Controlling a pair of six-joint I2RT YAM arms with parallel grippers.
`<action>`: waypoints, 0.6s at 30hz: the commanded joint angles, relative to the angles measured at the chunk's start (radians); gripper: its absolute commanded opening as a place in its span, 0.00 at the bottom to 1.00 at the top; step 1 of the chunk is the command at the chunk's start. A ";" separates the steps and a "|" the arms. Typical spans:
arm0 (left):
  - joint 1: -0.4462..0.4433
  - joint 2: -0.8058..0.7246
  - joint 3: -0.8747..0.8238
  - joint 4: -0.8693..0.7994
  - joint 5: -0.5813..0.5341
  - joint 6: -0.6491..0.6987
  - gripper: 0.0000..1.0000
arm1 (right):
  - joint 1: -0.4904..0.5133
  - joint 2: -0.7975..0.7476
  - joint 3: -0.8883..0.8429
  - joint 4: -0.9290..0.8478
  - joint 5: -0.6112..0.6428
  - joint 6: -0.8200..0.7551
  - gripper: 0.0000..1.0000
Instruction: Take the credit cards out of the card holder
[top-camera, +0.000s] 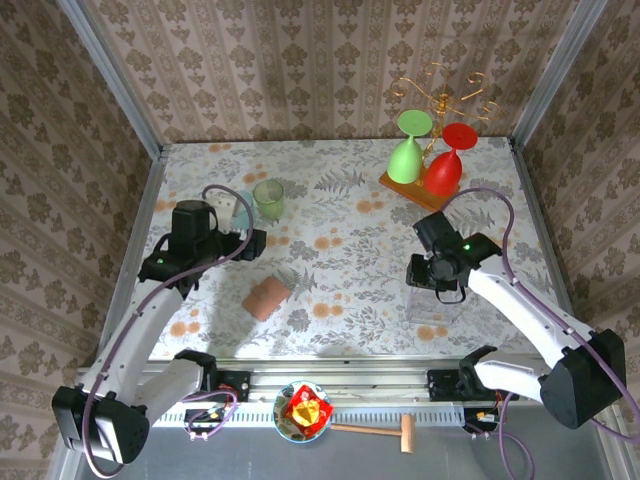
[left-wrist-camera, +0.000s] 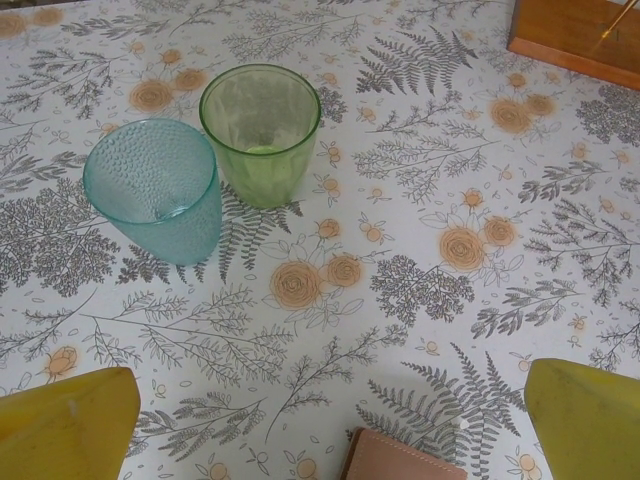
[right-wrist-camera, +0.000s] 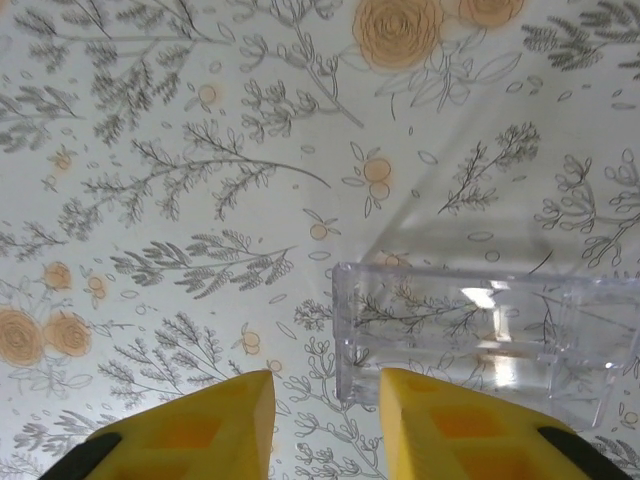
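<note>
From the left: one left gripper, its yellow jaws wide apart and empty, faces two translucent plastic tumblers just beside each other, one dimpled teal tumbler and one fluted green tumbler. One card holder, a closed, flat, salmon-brown leather-like rectangle, lies on the floral tablecloth; the left wrist view adds its stitched edge. Further right, the overhead view shows two upturned glasses, a green glass and a red glass, on a wooden base. The right wrist view shows one right gripper, jaws narrowly apart over a corner of one clear box.
</note>
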 joint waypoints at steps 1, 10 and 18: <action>-0.004 -0.034 -0.022 0.002 -0.035 -0.001 1.00 | 0.026 0.036 -0.023 -0.007 0.047 0.085 0.31; -0.003 -0.064 -0.045 -0.012 -0.072 0.004 1.00 | 0.059 0.136 -0.008 0.017 0.077 0.100 0.26; -0.002 -0.071 -0.060 0.013 -0.066 -0.021 1.00 | 0.062 0.210 0.004 0.044 0.089 0.097 0.23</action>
